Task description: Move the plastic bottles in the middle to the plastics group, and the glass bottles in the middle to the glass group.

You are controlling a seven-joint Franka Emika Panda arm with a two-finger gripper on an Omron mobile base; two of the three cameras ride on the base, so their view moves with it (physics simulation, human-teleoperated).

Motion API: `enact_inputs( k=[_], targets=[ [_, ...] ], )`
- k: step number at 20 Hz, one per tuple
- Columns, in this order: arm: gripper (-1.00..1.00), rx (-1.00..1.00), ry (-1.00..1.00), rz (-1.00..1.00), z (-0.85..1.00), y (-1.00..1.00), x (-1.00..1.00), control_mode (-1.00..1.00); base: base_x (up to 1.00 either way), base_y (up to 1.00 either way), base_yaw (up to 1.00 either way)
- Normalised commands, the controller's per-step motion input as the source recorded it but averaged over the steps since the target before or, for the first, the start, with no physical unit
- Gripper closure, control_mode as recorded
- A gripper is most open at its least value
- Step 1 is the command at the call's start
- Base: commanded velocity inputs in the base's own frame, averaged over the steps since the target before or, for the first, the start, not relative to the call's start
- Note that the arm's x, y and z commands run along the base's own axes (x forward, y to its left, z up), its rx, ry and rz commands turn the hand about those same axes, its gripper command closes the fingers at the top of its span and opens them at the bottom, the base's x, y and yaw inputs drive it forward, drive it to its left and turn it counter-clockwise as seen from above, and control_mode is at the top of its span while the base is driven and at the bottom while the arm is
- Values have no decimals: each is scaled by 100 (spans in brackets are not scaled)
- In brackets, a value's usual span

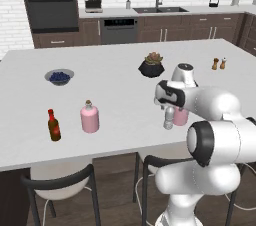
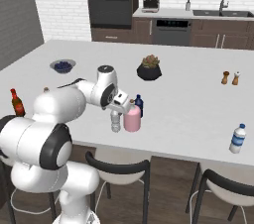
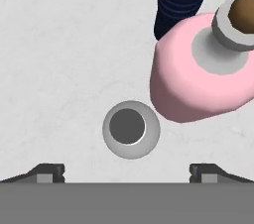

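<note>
Room: a rendered kitchen with white brick walls, dark wood cabinets, a wall oven and a sink under the window.
Surface: a broad white island counter (image 1: 115,65) with dark-framed stools tucked along its near edge.
Far left: a slim dark red-brown sauce bottle with a red cap (image 1: 54,125) stands upright, near a squat pink corked flask (image 1: 90,116) to its right; the two are apart.
Behind them: a grey bowl of dark blue berries (image 1: 59,76).
Middle cluster: a small slim clear-grey bottle with a pale cap (image 2: 115,120) stands just beside a second pink corked flask (image 2: 132,118), with a small dark blue bottle (image 2: 139,105) close behind the flask.
Arm pose: the white arm reaches forward from the base, elbow bent, wrist turned down so the hand hangs directly above the middle cluster.
Gripper (image 3: 127,171): its tips are spread wide, holding nothing, with the clear-grey bottle's cap straight below and between them.
Centre back: a dark round pot with a succulent (image 1: 151,65).
Right: brown and white salt and pepper shakers (image 2: 230,78).
Far right: a clear plastic water bottle with a blue label (image 2: 238,139), upright near the counter's front edge.
</note>
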Motion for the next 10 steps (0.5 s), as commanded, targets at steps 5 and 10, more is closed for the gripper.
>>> enact_inputs(
  k=[5, 10],
  targets=[
    [-100, 0, 0, 0, -1, -1, 3, -100, 0, 0, 0],
    [-100, 0, 0, 0, -3, 0, 0, -100, 0, 0, 0]
  ],
)
